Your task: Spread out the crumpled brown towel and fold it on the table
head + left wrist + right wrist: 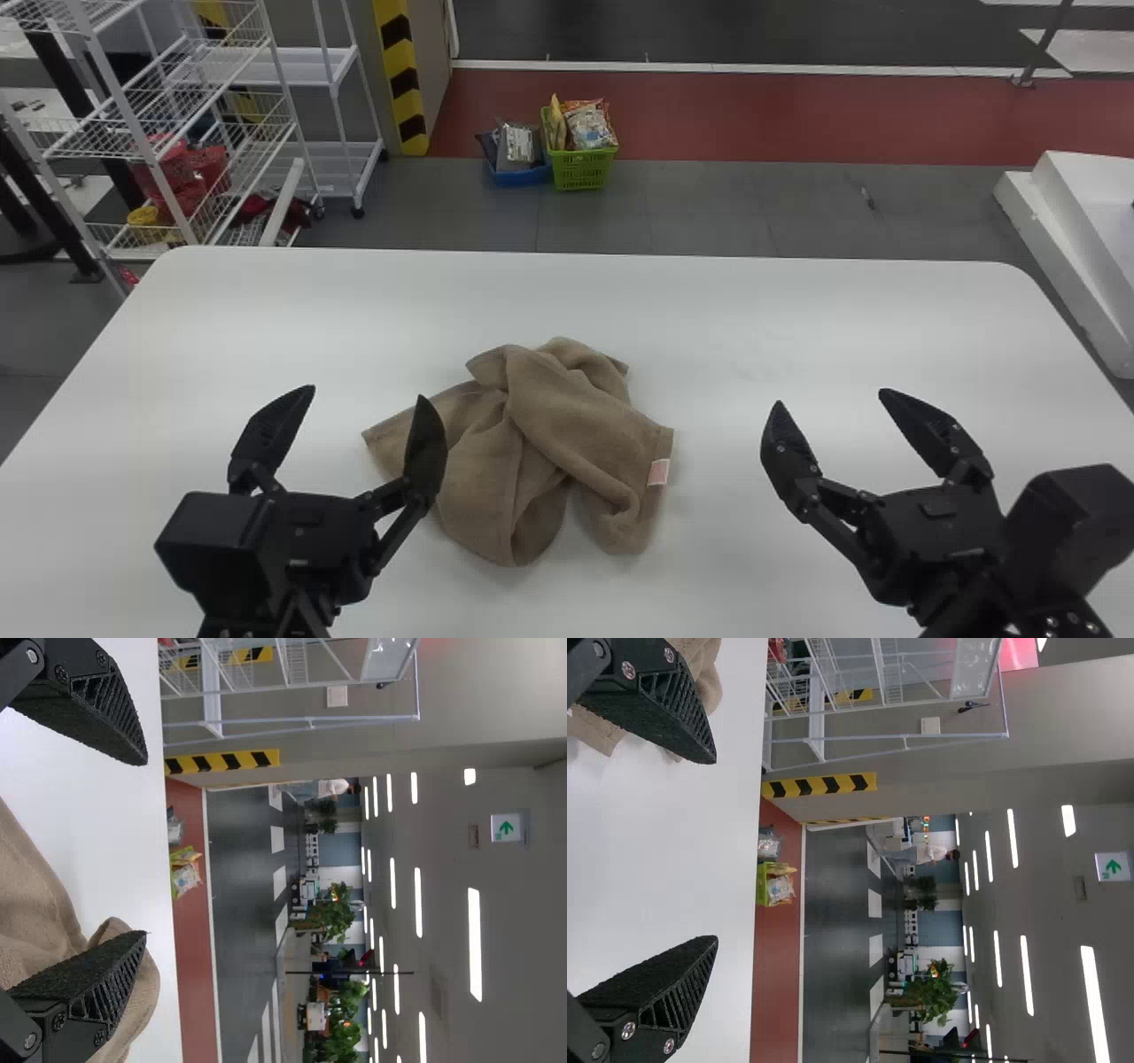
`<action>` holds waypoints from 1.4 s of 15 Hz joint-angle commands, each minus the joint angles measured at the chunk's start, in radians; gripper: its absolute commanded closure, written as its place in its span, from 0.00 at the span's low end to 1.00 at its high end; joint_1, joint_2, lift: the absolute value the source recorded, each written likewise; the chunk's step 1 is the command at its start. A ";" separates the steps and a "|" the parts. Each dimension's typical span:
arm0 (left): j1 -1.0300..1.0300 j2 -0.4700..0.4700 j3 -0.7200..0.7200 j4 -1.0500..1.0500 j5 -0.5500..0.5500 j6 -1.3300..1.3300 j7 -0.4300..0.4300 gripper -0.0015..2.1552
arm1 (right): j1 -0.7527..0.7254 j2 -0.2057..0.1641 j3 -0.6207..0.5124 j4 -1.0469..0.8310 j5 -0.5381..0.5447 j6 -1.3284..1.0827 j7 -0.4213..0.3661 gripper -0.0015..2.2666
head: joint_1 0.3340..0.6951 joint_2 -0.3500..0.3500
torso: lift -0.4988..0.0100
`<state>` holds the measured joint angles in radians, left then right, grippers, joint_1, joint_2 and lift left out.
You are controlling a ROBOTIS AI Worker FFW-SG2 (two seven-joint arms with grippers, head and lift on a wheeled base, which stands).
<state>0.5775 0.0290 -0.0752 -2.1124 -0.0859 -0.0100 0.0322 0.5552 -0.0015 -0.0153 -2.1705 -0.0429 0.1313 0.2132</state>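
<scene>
Brown cloth, the towel (pixel 567 416) of my task, lies crumpled on the white surface (pixel 797 319), between my two end effectors and nearer the left one. Its folds cross and bunch over each other; one corner spreads out toward my left, and a small pale label (pixel 658 472) shows at its right edge. My left end effector (pixel 364 395) is released, its two black fingers spread wide and holding nothing. Seen from my head, its inner finger overlaps the towel's left part, though I cannot tell whether they touch. My right end effector (pixel 831 399) is released too, fingers wide apart and empty, over the surface well to the right of the towel. Past the far edge, a green basket (pixel 583 168) with packets in it stands on the floor beside a blue container (pixel 521 175), and a white wire rack (pixel 133 128) stands at the far left.
</scene>
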 commanded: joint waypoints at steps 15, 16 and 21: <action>0.010 0.002 -0.006 0.005 0.003 -0.024 0.005 0.06 | -0.043 0.002 -0.092 0.116 0.005 0.006 0.063 0.04 | 1.00 0.48 | 0.73; 0.012 0.002 -0.006 0.009 0.005 -0.024 0.005 0.06 | -0.044 0.002 -0.110 0.138 0.005 -0.003 0.071 0.04 | 1.00 0.47 | 0.73; 0.024 0.005 -0.038 0.025 -0.012 0.000 0.017 0.08 | -0.044 0.002 -0.189 0.205 -0.005 -0.043 0.124 0.06 | 1.00 0.37 | 0.73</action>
<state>0.5992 0.0319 -0.1016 -2.0923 -0.0886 -0.0181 0.0460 0.5108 -0.0015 -0.1824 -1.9795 -0.0471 0.1067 0.3232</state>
